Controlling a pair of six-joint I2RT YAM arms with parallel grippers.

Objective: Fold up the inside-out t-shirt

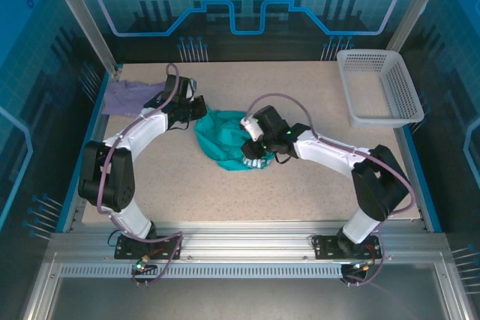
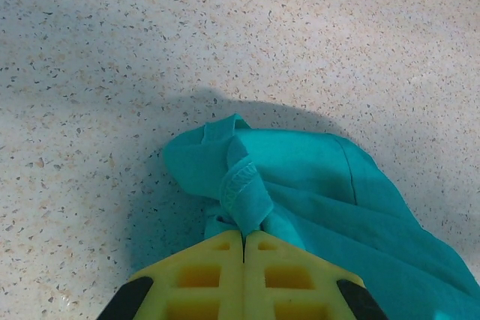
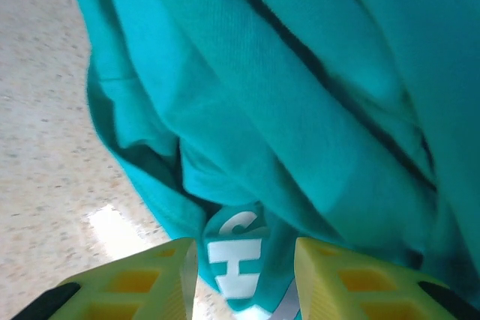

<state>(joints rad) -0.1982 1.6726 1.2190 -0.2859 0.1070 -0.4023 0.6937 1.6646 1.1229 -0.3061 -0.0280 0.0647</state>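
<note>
The inside-out t-shirt [image 1: 225, 140] is a teal heap in the middle of the table. My left gripper [image 1: 196, 110] is at its far left edge. In the left wrist view this gripper [image 2: 243, 234] is shut on a stitched hem fold of the t-shirt [image 2: 322, 177]. My right gripper [image 1: 252, 149] is over the heap's right side, pointing down. In the right wrist view its jaws [image 3: 246, 249] stand apart, open. A loose fold of the t-shirt [image 3: 300, 95] carrying white printed letters [image 3: 236, 260] lies between the fingers.
A lavender shirt [image 1: 124, 99] lies at the far left of the table, behind the left arm. A white mesh basket [image 1: 379, 88] stands at the far right corner. Speckled tabletop [image 1: 300, 192] surrounds the heap.
</note>
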